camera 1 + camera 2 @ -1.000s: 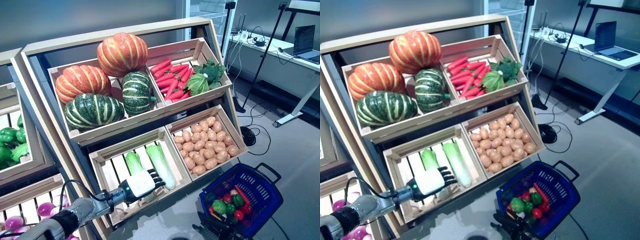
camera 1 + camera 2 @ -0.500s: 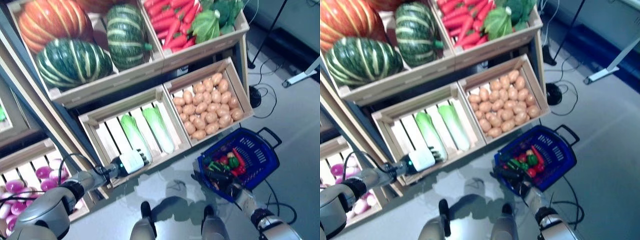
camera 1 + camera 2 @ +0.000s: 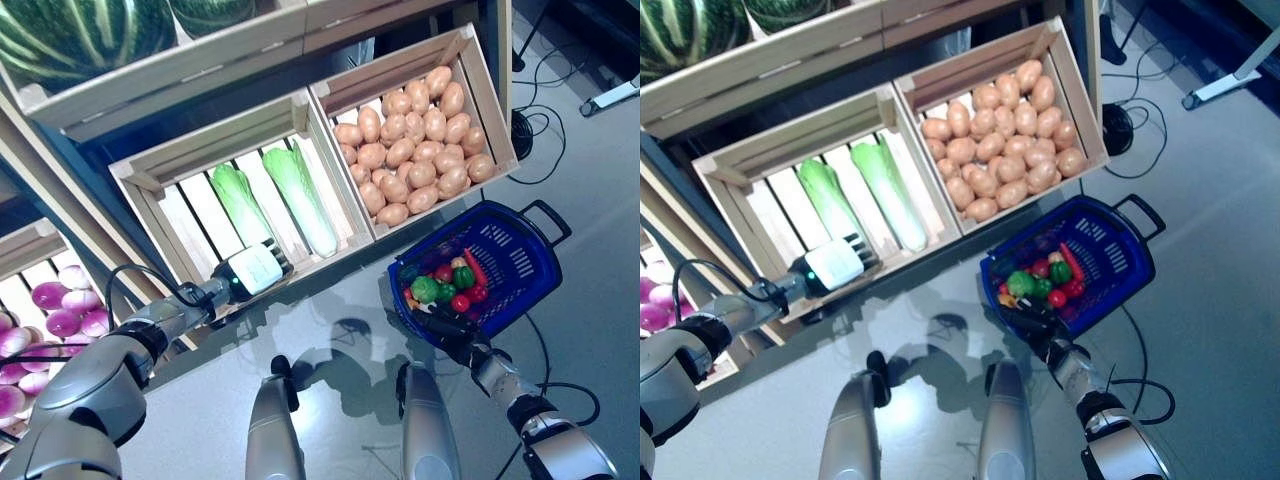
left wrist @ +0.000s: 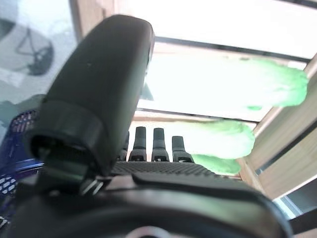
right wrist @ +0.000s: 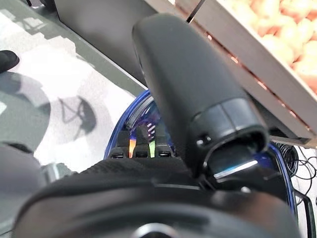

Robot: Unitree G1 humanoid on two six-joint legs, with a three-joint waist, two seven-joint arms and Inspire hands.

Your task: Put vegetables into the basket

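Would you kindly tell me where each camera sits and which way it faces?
Left eye view: on the head, looking down at the crates and basket; both arms show.
Right eye view: beside it, same scene, cabbages and potatoes included.
Left wrist view: on the left wrist, along the left hand, fingers straight, toward the cabbages.
Right wrist view: on the right wrist, along the right hand at the basket rim.
Shared: both wrist views catch the basket too.
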